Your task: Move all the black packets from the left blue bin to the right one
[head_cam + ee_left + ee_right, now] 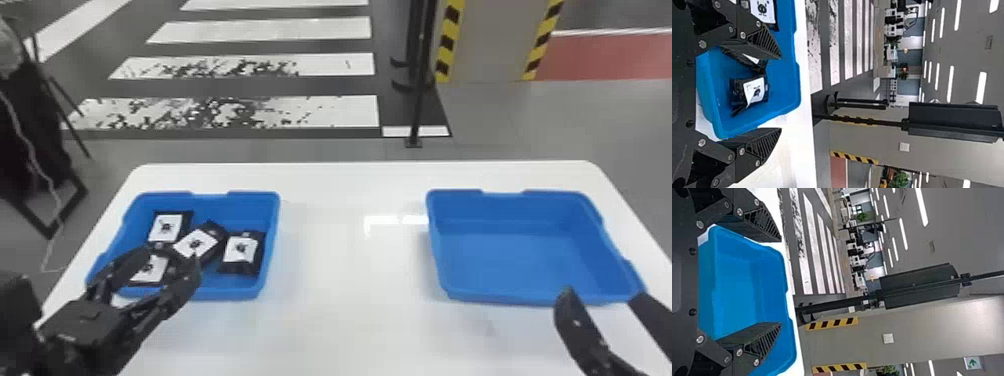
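My left gripper point(176, 260) is open above the near left part of the left blue bin point(270, 220), over one black packet point(150, 270). Three more lie in that bin: one at the back left point(167, 227), one tilted in the middle point(196, 243), one at the right point(242, 251). In the left wrist view, the left gripper point(781, 94) has its fingers apart, with a packet point(754, 92) beyond them in the bin. My right gripper point(600, 295) stands open at the near edge of the right blue bin point(525, 260), which holds no packet. The right wrist view has the right gripper point(781, 282) with nothing between its fingers.
Both bins stand on a white table point(350, 300), with a wide gap between them. Past the table's far edge are a black pole point(420, 90) and a pillar with striped edges point(490, 40). A dark chair-like frame point(65, 210) stands off to the left.
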{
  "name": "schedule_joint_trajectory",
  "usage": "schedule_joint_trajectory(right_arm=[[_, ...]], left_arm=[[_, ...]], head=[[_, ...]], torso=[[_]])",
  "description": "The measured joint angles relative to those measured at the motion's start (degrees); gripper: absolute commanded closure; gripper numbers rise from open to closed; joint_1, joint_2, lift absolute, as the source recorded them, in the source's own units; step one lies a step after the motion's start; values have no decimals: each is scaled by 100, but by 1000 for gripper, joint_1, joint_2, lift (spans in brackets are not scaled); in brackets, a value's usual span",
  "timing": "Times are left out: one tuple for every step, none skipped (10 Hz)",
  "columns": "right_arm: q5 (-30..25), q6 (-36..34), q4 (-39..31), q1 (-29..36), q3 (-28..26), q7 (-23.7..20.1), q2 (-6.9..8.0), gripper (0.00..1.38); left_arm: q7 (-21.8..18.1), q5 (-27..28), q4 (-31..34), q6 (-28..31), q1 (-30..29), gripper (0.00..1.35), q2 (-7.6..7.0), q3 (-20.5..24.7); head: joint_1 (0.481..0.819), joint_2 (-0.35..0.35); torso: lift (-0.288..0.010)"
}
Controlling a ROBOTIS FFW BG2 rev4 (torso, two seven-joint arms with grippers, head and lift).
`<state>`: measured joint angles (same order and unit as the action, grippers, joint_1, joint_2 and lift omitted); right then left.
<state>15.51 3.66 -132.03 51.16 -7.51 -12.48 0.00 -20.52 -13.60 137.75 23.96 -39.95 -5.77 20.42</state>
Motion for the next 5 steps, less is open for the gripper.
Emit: schedule_joint_trajectory(right_arm=[[4, 0, 14, -9, 5, 0, 0, 292], [11, 0, 29, -16, 9, 0, 0, 292], [21, 0, 42, -25, 19, 0, 0, 292], [27, 0, 47, -35, 27, 0, 0, 292], [36, 0, 56, -45, 34, 0, 0, 292]], left_arm=[[24, 28, -176, 235, 295, 456, -28, 26], [60, 49, -374, 485, 603, 461, -68, 35], [74, 44, -629, 668, 932, 461, -117, 32], [73, -7, -924, 790, 1237, 461, -173, 1], [71, -83, -1239, 971, 1532, 461, -235, -47]], head=[[695, 100], [695, 112], [695, 122], [695, 126], [695, 127]], torso=[[-140], [-140], [-140], [-140], [-140]])
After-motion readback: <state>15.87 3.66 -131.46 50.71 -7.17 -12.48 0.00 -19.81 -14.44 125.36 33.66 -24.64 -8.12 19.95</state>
